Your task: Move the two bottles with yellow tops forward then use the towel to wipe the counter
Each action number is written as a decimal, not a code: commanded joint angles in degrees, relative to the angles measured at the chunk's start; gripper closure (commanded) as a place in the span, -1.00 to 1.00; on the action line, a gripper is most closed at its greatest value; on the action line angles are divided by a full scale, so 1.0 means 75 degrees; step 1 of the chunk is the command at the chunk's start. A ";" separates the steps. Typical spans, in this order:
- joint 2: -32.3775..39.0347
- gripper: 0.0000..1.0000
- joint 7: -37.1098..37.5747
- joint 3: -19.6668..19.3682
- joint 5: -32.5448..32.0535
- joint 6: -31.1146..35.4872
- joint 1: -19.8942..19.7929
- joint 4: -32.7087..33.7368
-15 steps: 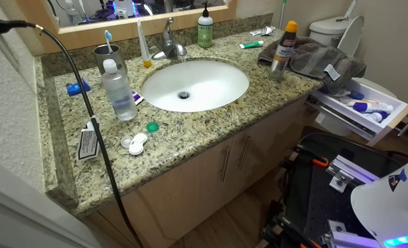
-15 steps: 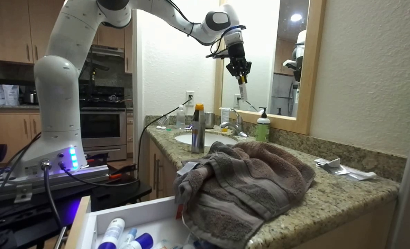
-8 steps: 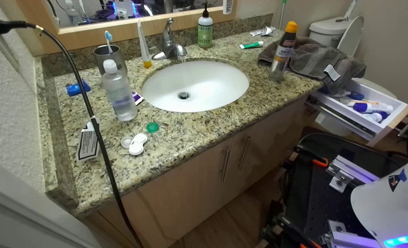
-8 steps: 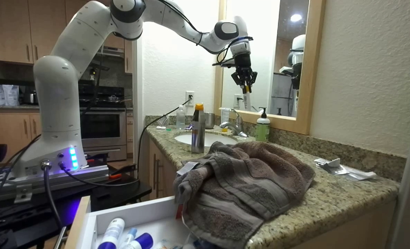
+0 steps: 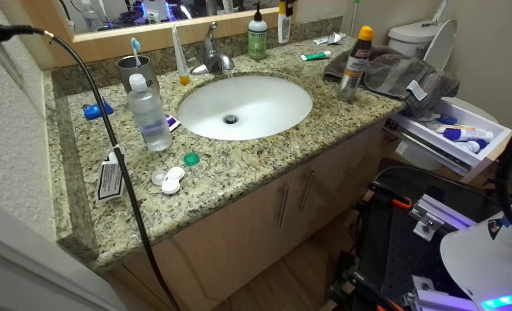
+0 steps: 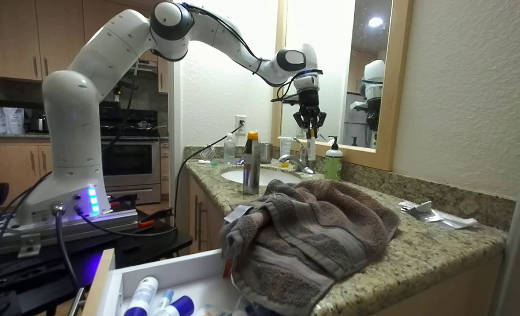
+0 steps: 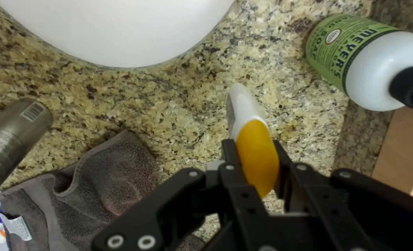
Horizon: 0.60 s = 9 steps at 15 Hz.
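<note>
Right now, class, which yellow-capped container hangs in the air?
The white bottle, gripped by the claw; the dark bottle and the upright tube stand on the counter.

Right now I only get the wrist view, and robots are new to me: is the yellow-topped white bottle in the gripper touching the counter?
Observer: No, an exterior view shows the white bottle hanging in the air, its lower end clear of the counter.
Visitor: And what stands past the sink, beyond the top of my picture?
Observer: A white-capped clear bottle, for one.
Visitor: Is the silvery bottle on my left standing or tipped over?
Observer: Standing: an exterior view shows it upright, yellow-orange cap on top.
</note>
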 commanded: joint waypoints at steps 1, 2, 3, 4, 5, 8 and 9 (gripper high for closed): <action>0.0578 0.87 0.0148 0.0033 0.0208 0.0531 -0.0235 0.0371; 0.0686 0.87 0.0052 0.0086 0.0264 0.0896 -0.0320 0.0361; 0.0826 0.87 0.0051 0.0107 0.0324 0.1182 -0.0388 0.0370; 0.0999 0.87 0.0010 0.0163 0.0469 0.1231 -0.0500 0.0500; 0.1136 0.87 -0.0046 0.0134 0.0641 0.1173 -0.0548 0.0613; 0.1546 0.87 -0.0031 0.0135 0.0969 0.0725 -0.0746 0.1055; 0.1677 0.87 0.0072 0.0079 0.0988 0.0618 -0.0772 0.1177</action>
